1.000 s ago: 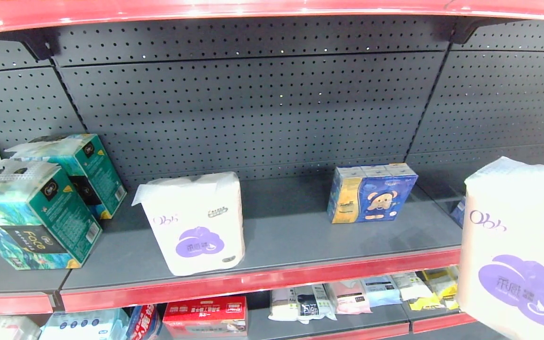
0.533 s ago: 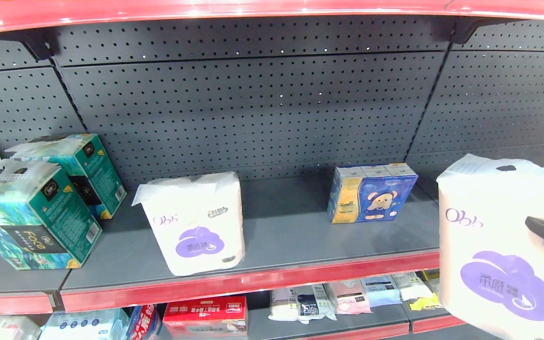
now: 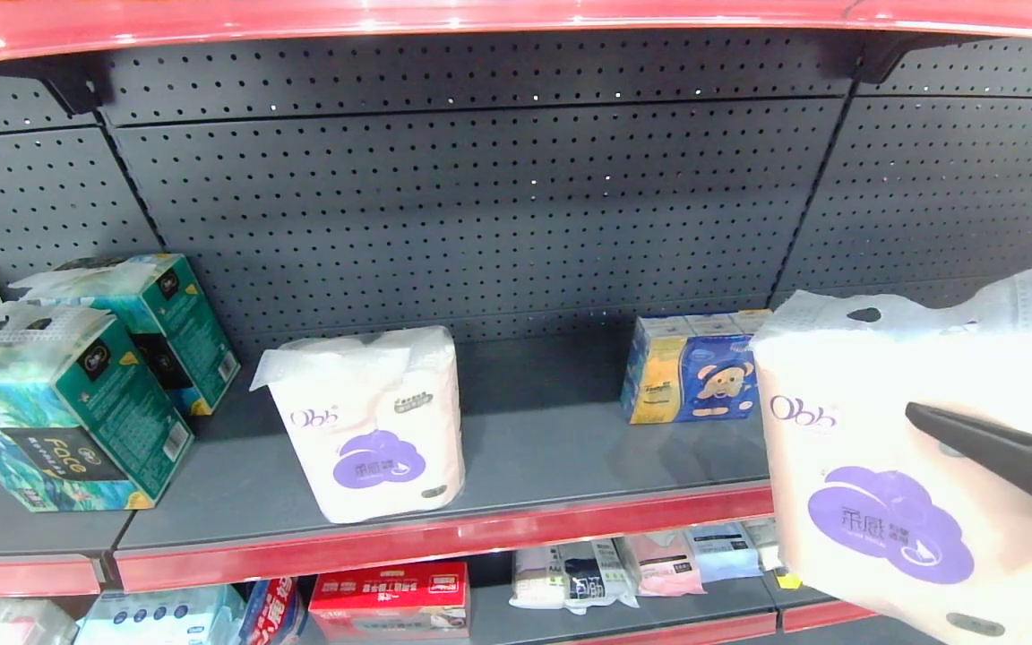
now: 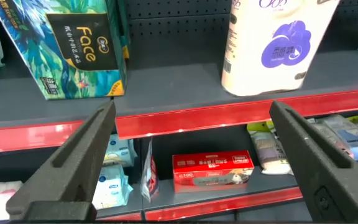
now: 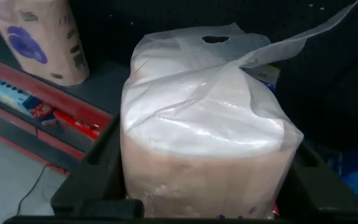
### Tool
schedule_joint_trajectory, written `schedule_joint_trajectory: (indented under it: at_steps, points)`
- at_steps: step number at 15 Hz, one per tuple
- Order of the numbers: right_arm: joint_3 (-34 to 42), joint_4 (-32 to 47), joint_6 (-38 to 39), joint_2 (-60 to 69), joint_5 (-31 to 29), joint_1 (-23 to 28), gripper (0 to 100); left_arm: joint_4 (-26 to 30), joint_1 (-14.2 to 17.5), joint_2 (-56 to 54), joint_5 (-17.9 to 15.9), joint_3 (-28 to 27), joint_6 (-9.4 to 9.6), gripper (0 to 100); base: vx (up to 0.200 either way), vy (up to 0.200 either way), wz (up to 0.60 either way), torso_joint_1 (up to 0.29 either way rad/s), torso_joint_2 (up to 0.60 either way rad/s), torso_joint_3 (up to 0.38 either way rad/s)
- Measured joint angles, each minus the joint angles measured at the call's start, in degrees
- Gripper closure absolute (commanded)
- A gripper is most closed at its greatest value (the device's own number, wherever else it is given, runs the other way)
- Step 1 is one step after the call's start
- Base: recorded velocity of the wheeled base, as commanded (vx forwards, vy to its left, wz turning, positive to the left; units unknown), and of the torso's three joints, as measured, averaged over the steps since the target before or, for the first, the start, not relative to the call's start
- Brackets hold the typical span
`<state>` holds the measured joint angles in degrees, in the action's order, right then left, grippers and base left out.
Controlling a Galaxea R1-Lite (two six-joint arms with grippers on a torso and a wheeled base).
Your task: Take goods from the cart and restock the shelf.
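Observation:
My right gripper [image 5: 207, 186] is shut on a white toilet-paper pack [image 3: 892, 466] with a purple logo. It holds the pack in the air at the right, in front of the grey shelf's red front edge [image 3: 516, 530]. One dark finger [image 3: 991, 452] lies across the pack's front. The right wrist view shows the same pack [image 5: 204, 130] wedged between both fingers, its plastic handle flap sticking up. A matching pack [image 3: 373, 425] stands on the shelf at centre-left. My left gripper [image 4: 192, 109] is open and empty, low in front of the shelf edge.
A blue and yellow tissue pack [image 3: 691, 367] stands on the shelf, partly behind the held pack. Two green tissue boxes [image 3: 68, 421] sit at the left. Bare shelf board [image 3: 552, 439] lies between the white pack and the blue one. Small goods fill the lower shelf [image 3: 623, 564].
My right gripper has carried the pack to the left, so it now covers part of the blue tissue pack. The goods on the shelf have not moved.

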<state>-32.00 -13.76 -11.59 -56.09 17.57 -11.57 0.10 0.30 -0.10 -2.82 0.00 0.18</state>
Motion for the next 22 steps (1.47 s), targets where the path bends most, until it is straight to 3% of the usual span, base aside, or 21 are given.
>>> schedule_joint_trajectory:
  at_steps: [3, 6, 17, 22]
  points:
    - [1.79, -1.61, 1.08, 0.46, -1.04, 8.87, 100, 0.0, 0.0, 0.0, 0.02, -0.02, 0.0, 0, 0.0, 0.0, 0.0, 0.0, 0.0, 0.0]
    - [3.69, -1.72, 2.86, 4.5, -3.47, 12.91, 100, 0.0, 0.02, 0.0, 0.0, -0.02, 0.0, 0, 0.0, 0.0, 0.0, 0.0, 0.0, 0.0]
    - [10.78, 2.9, 3.3, 20.43, -4.33, 16.42, 100, 0.0, 0.0, 0.0, 0.0, 0.0, 0.0, 0, 0.0, 0.0, 0.0, 0.0, 0.0, 0.0]
    - [11.3, 2.99, 3.34, 20.83, -4.3, 16.12, 100, 0.01, 0.05, 0.02, 0.0, 0.0, 0.0, 0, 0.0, 0.0, 0.6, 0.002, 0.0, 0.002]
